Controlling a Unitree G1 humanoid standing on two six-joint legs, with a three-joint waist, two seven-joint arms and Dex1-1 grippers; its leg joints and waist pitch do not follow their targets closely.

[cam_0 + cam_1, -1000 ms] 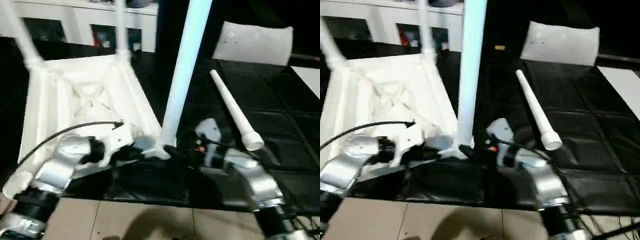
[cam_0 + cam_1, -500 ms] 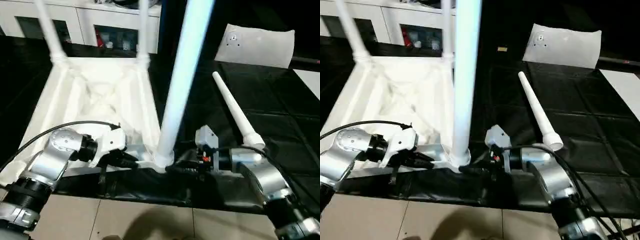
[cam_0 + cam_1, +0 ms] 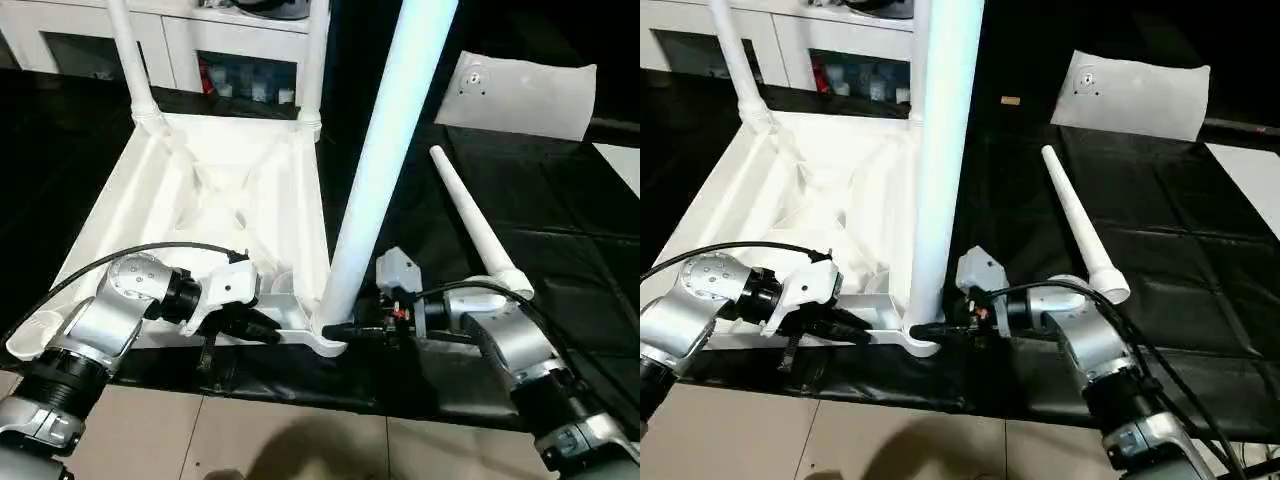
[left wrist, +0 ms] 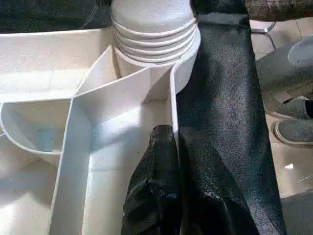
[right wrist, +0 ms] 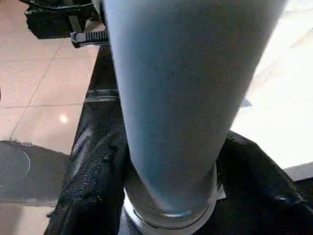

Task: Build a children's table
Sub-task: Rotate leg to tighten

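The children's table top lies upside down on a black mat, ribs up. Two legs stand in its far corner sockets. A third leg stands in the near right socket, leaning right. A fourth leg lies loose on the mat to the right. My left gripper is shut on the top's near rim wall, one finger on each side. My right gripper is at the standing leg's base, its fingers pressed against both sides of the leg.
A flat whitish plastic bag lies at the back right of the black mat. White cabinets stand behind the table top. Beige floor tiles run along the mat's near edge. Grey shoes rest on the floor.
The camera has tilted, shifting the whole picture. My right gripper has stayed at the standing leg's base. The left gripper keeps its hold.
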